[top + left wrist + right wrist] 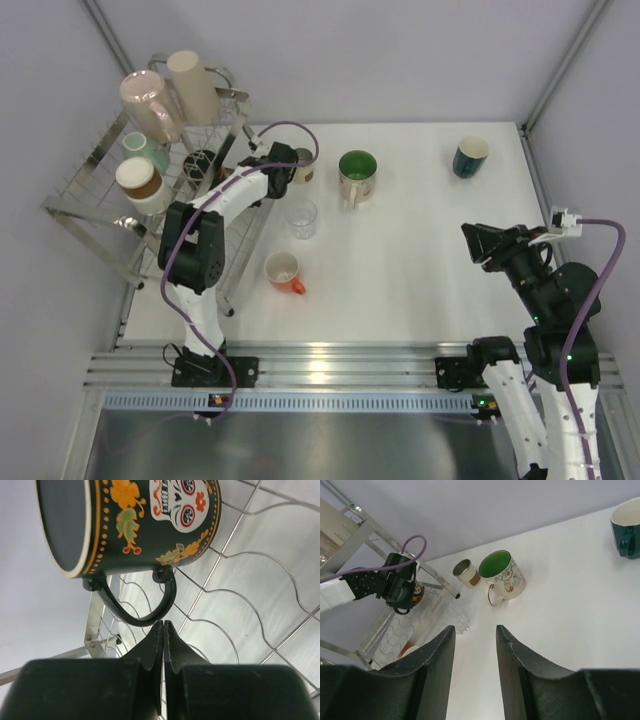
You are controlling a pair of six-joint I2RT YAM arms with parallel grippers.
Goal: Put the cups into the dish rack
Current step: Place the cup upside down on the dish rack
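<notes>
Left arm (200,250), right arm (555,295): white shells, black joints; purple cables (297,128); black pincer fingers (435,665).

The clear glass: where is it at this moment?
In the top view the clear glass stands on the table left of centre, between the green-inside mug and the orange-handled cup, just right of the left arm.

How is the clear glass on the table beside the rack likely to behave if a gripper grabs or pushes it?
The clear glass looks smooth-walled and handleless, so probably slippery. It looks thin, so likely fragile. Standing upright, it may tip if pushed high.
</notes>
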